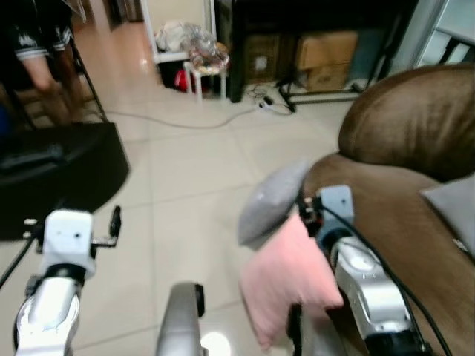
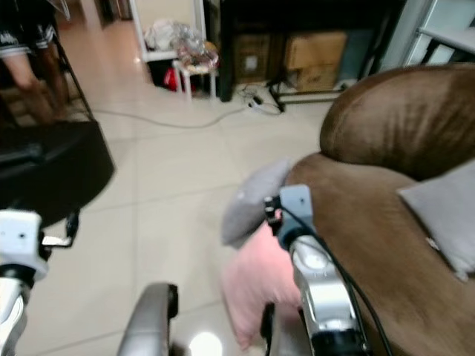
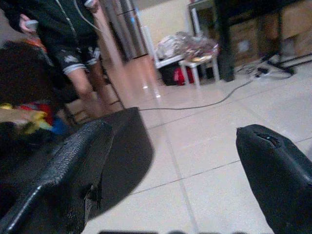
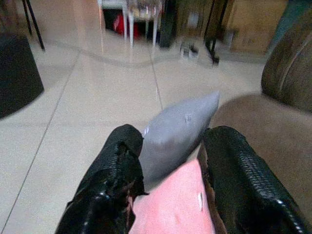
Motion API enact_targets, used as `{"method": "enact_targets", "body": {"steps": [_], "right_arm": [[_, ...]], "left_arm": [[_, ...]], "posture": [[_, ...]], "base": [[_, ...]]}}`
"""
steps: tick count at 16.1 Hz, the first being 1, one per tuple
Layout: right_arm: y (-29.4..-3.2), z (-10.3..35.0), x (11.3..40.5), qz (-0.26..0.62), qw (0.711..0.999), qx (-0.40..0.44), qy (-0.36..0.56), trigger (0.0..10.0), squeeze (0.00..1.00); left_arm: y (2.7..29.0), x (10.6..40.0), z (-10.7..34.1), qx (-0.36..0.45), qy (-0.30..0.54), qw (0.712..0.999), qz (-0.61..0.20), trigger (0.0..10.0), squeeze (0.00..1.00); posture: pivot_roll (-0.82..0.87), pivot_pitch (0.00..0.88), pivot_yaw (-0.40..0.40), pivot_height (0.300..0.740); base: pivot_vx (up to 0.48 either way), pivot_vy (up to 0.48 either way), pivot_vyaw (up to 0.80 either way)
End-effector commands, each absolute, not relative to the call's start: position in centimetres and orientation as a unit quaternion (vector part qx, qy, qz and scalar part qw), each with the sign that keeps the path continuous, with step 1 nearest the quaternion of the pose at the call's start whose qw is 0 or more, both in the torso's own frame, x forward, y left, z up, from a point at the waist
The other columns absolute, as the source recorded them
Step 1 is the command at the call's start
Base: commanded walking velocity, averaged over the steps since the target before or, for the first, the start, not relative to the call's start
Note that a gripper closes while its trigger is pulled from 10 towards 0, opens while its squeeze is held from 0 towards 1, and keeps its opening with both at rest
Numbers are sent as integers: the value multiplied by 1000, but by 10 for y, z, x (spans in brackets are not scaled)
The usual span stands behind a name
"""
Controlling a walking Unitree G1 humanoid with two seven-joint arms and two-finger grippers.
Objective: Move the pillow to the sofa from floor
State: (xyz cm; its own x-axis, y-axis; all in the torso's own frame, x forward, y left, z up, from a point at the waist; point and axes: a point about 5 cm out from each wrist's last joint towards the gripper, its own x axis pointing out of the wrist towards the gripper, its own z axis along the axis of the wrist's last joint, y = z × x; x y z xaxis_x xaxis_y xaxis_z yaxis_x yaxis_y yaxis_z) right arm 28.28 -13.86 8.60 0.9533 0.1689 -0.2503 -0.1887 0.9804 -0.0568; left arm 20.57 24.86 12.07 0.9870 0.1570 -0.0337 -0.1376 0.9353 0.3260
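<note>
At the brown sofa's (image 1: 401, 222) front edge, the right gripper (image 4: 170, 183) is partly open over a pink pillow beside a grey one, holding nothing. The left gripper (image 3: 170, 175) hovers with fingers apart, holding nothing, near a black case (image 1: 63, 174).

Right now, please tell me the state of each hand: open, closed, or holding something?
Left hand: open, holding nothing, above the floor.
Right hand: partly open, holding nothing, over the pink pillow, beside the sofa.
</note>
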Motion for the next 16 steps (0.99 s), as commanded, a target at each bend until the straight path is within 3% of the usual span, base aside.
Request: {"method": "enact_targets", "body": {"steps": [1,11,16], "right_arm": [[-142,95,287,96,990,-38,98,10000,1000],[-143,93,293,144,981,-45,119,10000,1000],[-146,97,293,163,978,-68,106,10000,1000]], "left_arm": [[246,208,125,154,16,985,73,10000,1000],[241,196,118,144,5,986,82,10000,1000],[235,194,114,142,4,986,85,10000,1000]], "posture": [[51,0,-37,552],[66,0,-116,552],[69,0,-133,552]], "base": [[0,0,0],[0,0,0],[0,0,796]]}}
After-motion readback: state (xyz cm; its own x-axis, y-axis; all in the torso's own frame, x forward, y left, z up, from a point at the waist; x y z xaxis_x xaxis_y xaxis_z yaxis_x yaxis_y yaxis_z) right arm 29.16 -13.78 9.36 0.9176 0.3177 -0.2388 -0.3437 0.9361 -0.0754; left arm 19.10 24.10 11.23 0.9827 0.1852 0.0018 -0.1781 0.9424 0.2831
